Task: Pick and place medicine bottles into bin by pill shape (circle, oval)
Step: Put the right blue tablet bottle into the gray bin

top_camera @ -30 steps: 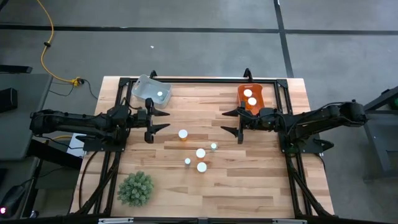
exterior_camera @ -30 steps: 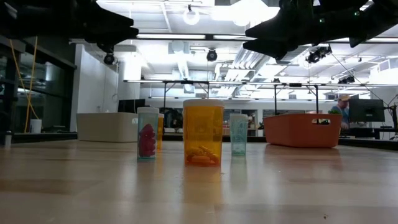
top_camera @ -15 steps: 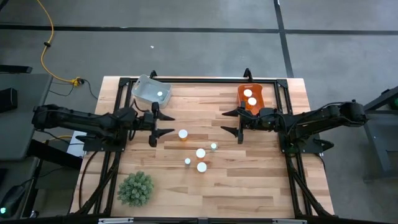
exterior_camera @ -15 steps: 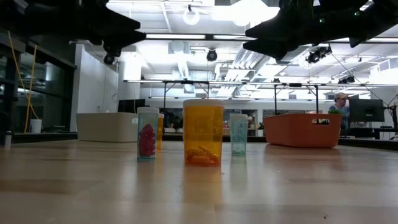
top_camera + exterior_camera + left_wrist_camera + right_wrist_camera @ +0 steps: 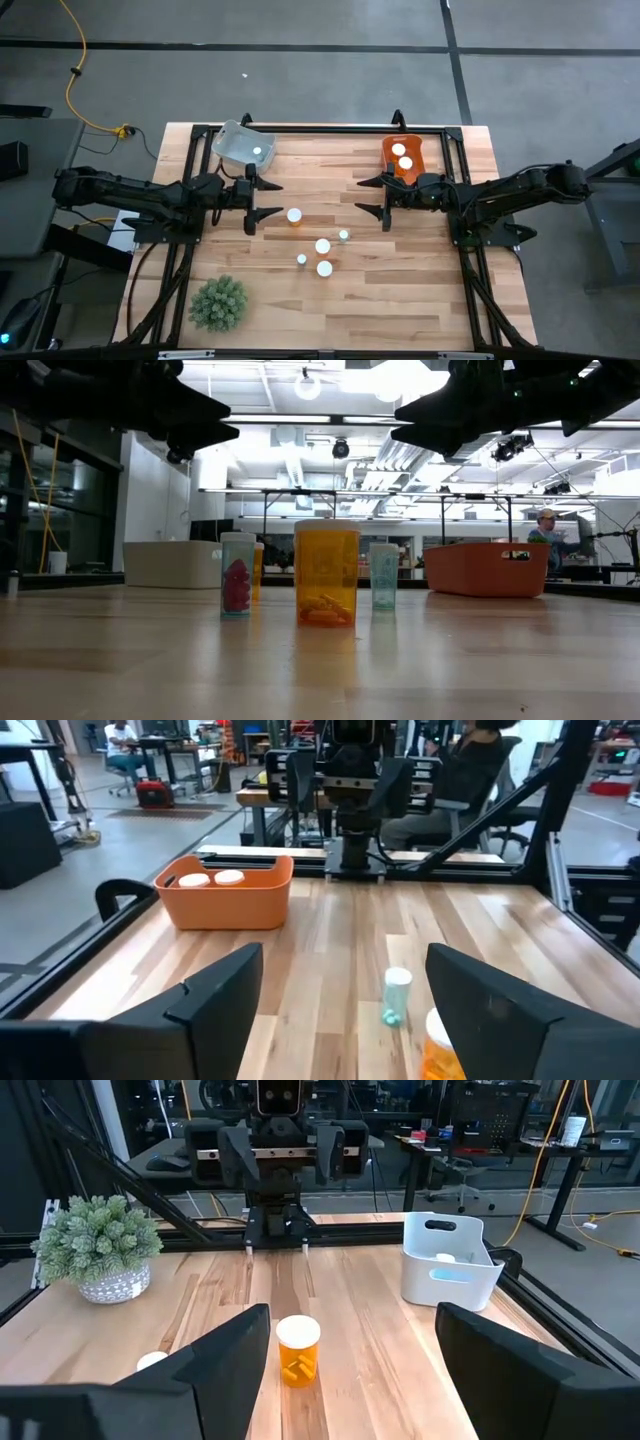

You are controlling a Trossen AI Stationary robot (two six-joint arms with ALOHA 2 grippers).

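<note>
Several small pill bottles with white caps stand upright on the wooden table: an amber one (image 5: 294, 215), two more (image 5: 322, 246) (image 5: 324, 268), and two tiny ones (image 5: 343, 236) (image 5: 301, 259). My left gripper (image 5: 268, 199) is open and empty above the table, just left of the amber bottle, which shows in its wrist view (image 5: 440, 1050). My right gripper (image 5: 362, 196) is open and empty right of the bottles, facing the amber bottle (image 5: 298, 1350). A grey bin (image 5: 243, 143) holds one bottle; an orange bin (image 5: 404, 160) holds two.
A green spiky plant ball (image 5: 218, 303) sits at the near left. The grey bin stands at the far left and the orange bin at the far right. Black frame rails (image 5: 320, 127) run along the table's edges. A person (image 5: 548, 530) shows in the room beyond.
My left gripper has moved toward the table's right edge, closer to the amber bottle, staying open. The bottles have not moved.
</note>
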